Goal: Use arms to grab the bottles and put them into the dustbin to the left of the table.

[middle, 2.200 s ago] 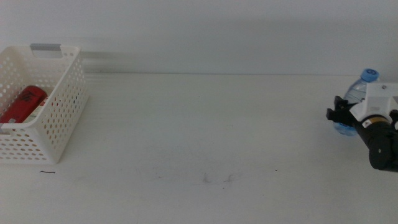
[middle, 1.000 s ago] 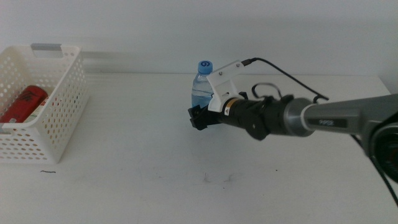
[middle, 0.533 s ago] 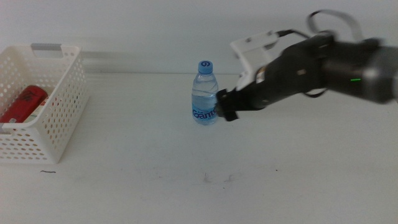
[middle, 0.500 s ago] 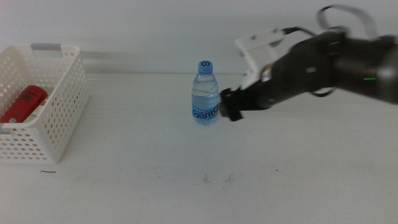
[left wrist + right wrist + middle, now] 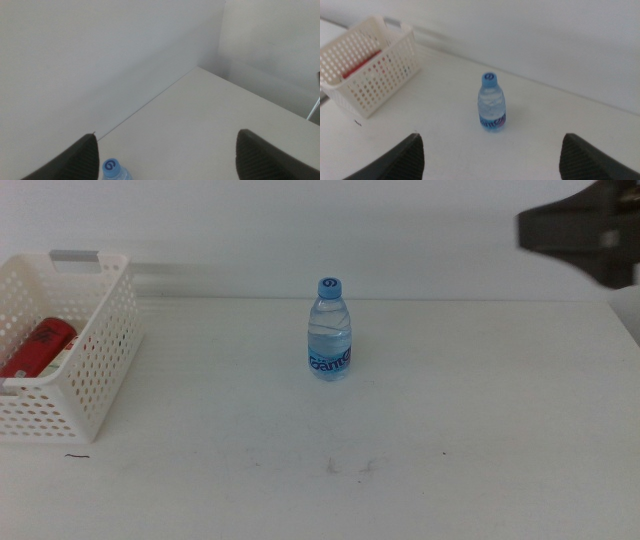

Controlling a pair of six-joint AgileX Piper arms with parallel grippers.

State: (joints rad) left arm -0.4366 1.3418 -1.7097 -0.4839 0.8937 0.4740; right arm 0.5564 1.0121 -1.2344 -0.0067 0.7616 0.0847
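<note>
We have just let go of the water bottle [image 5: 330, 330]: a moment ago our right gripper [image 5: 490, 150] stood beside it, and now it has drawn back, a dark blur at the middle view's upper right. The bottle stands upright mid-table, well apart from the dustbin [image 5: 100, 380], where the red soda can [image 5: 38, 348] lies. Likely a handover. Both the right jaws and those of the left gripper [image 5: 167, 150] are spread wide, holding nothing. The table [image 5: 450, 410] is plain white with faint scuffs, against a bare pale wall.
</note>
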